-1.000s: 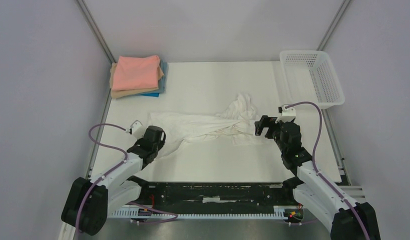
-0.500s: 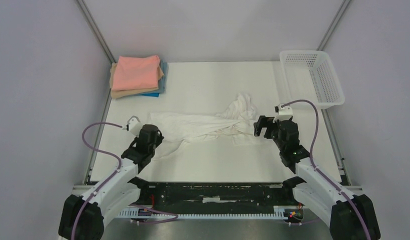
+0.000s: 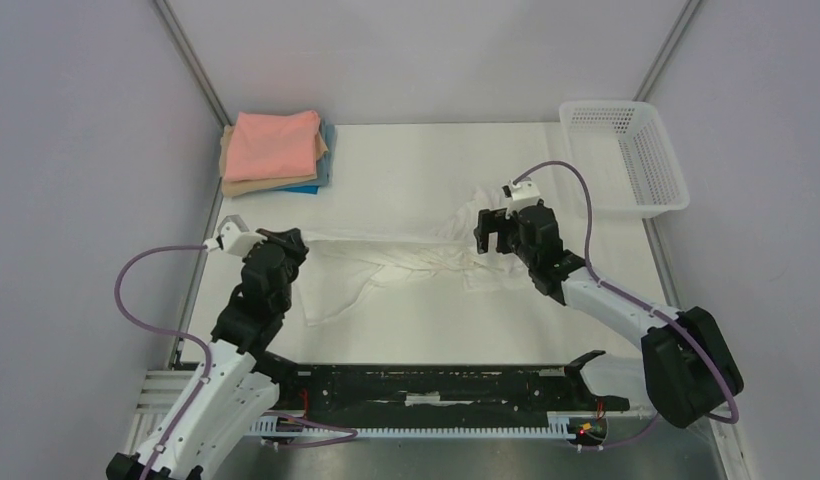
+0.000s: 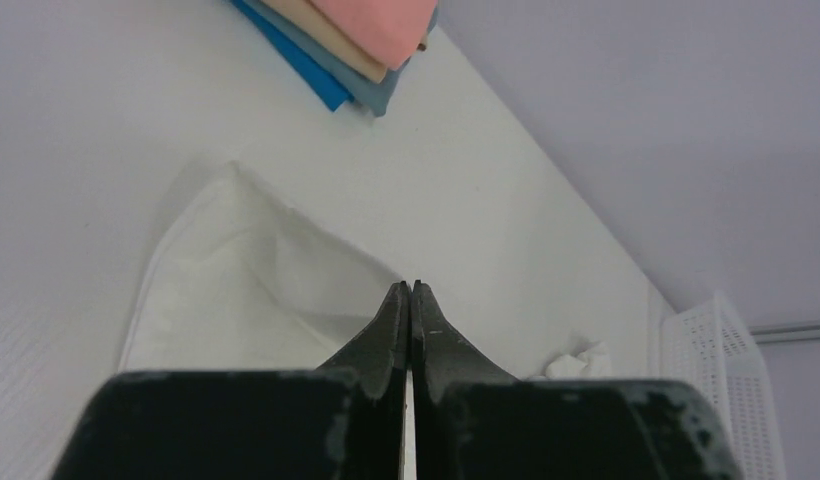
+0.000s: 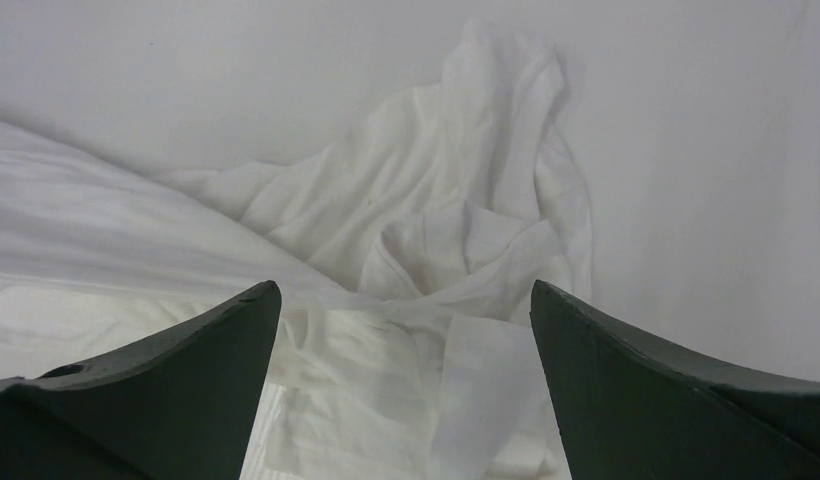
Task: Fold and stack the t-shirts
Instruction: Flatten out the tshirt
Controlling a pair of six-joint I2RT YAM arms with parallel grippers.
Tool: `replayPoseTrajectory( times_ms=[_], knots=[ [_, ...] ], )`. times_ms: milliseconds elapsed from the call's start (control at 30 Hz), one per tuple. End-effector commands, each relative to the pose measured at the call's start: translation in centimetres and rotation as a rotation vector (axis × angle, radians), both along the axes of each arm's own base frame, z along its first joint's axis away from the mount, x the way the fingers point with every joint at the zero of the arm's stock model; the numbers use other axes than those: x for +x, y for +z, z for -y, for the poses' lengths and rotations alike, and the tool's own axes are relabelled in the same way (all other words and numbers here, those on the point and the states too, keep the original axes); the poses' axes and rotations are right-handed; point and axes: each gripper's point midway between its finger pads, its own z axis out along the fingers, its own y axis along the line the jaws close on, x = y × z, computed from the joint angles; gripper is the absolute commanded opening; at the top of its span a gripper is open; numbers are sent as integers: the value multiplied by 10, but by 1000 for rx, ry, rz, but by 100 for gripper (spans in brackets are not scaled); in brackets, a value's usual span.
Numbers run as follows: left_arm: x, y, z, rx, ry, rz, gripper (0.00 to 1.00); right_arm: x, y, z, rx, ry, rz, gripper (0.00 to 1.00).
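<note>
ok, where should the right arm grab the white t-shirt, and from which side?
Take the bunched right end of the white t-shirt, straight down from above. Its folds stand up off the table, so the jaws of the open right gripper can straddle them; its left end is lifted off the table. The left gripper holds the left edge.
</note>
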Motion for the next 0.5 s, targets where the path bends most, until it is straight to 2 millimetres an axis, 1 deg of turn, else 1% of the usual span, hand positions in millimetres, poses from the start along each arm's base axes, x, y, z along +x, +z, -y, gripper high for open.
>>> replayPoseTrajectory(
  times_ms=[0, 67, 200, 233, 267, 333, 400, 467],
  knots=[
    [-1, 43, -17, 63, 65, 77, 2, 23, 12, 11, -35, -108, 43, 98],
    [-1, 46, -19, 73, 67, 82, 2, 32, 10, 12, -49, -139, 38, 98],
    [-3, 42, -21, 85, 72, 72, 2, 56, 4, -2, -53, -136, 2, 98],
    [-4, 40, -22, 87, 75, 68, 2, 63, 2, -4, -43, -151, -2, 96],
    [-4, 37, -22, 89, 78, 64, 2, 70, 3, -6, -29, -172, 4, 92],
    [-5, 33, -23, 91, 81, 58, 2, 83, 0, -14, -10, -167, 15, 82],
    [-7, 30, -26, 99, 93, 49, 2, 91, -3, -24, -5, -147, -8, 78],
    [-9, 28, -30, 106, 109, 43, 2, 93, -12, -27, -22, -135, -49, 78]
  ],
)
